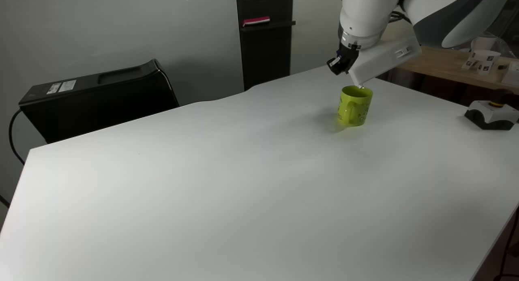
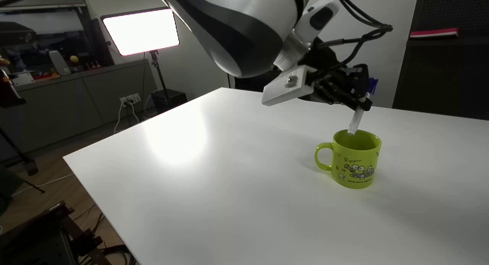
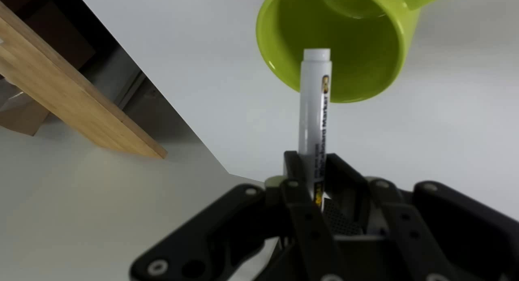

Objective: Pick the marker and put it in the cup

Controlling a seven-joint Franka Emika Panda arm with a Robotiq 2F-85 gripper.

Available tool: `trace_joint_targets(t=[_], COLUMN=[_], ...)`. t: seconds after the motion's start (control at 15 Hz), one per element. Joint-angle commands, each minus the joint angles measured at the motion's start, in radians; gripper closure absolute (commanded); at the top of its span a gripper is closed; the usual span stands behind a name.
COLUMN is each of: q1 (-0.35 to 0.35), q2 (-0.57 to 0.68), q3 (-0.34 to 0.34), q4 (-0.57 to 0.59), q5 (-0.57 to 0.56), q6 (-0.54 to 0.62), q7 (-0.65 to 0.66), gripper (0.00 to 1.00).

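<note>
The yellow-green cup stands upright on the white table, its wall [image 1: 362, 110] showing in both exterior views [image 2: 355, 158]. In the wrist view its open mouth [image 3: 348, 70] faces the camera. My gripper [image 3: 312, 161] is shut on the white marker [image 3: 314, 94], which has a blue cap end [image 2: 372, 86]. In an exterior view the gripper [image 2: 365, 103] is above the cup and the marker [image 2: 356, 120] hangs tilted, its white end at the height of the cup's rim. Whether that end is inside the rim is hard to tell. In an exterior view the arm mostly hides the marker.
The white table [image 1: 202, 191] lies under the cup. A grey and black button box [image 1: 490, 114] sits at the table's edge. A black case [image 1: 101, 98] stands beyond the table. A wooden bench [image 3: 81, 94] lies past the table edge. A bright lamp panel [image 2: 141, 31] stands behind.
</note>
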Motion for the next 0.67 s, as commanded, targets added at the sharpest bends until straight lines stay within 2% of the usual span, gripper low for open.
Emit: trace_joint_targets(t=[0.0, 0.6], q1=[0.069, 0.133], q2=[0.077, 0.215], q3=[-0.089, -0.18], q4=[0.009, 0.009], q5=[-0.054, -0.019], q6=[0.08, 0.191], q7=[0.145, 0.217], gripper=[0.95, 0.95])
